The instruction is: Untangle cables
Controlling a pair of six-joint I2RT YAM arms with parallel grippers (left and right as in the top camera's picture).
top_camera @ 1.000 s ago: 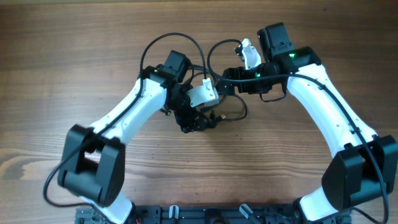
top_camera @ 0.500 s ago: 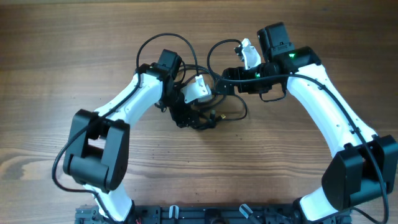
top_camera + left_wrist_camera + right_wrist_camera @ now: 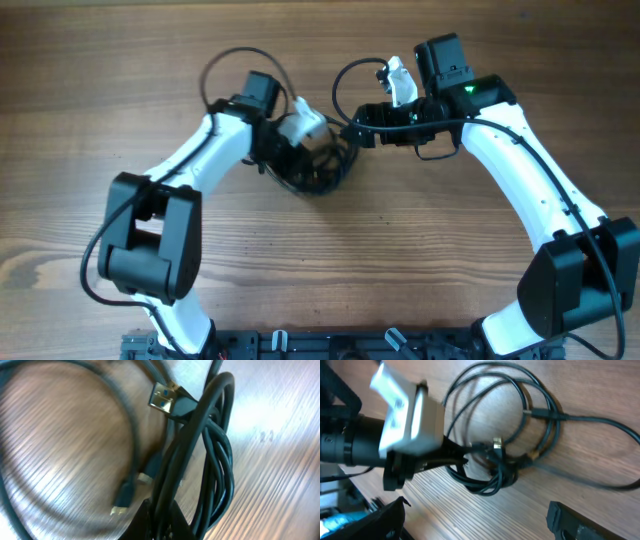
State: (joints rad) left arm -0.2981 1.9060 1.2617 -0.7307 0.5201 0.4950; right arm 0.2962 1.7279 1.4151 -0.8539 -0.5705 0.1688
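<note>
The cables [image 3: 330, 172] lie as a dark knotted bundle of thin black cords on the wooden table between the two arms. In the left wrist view the bundle [image 3: 212, 460] hangs close to the camera, with a metal plug [image 3: 162, 396] and a smaller plug end [image 3: 125, 497] lying loose beside it. My left gripper [image 3: 162, 522] is shut on a strand of the bundle. The right wrist view shows the left gripper [image 3: 455, 457] pinching the coiled cables [image 3: 505, 445]. My right gripper [image 3: 475, 520] hovers open just right of the bundle, with nothing between its fingers [image 3: 570, 517].
Bare wooden table [image 3: 120, 60] surrounds the arms. Thicker black arm wires loop above the left wrist [image 3: 235, 65]. One long cable strand [image 3: 600, 425] trails away from the bundle toward the right. The arm bases stand at the near edge.
My left gripper has moved forward and slightly down, and closed on the cable bundle. The right arm has stayed put.
</note>
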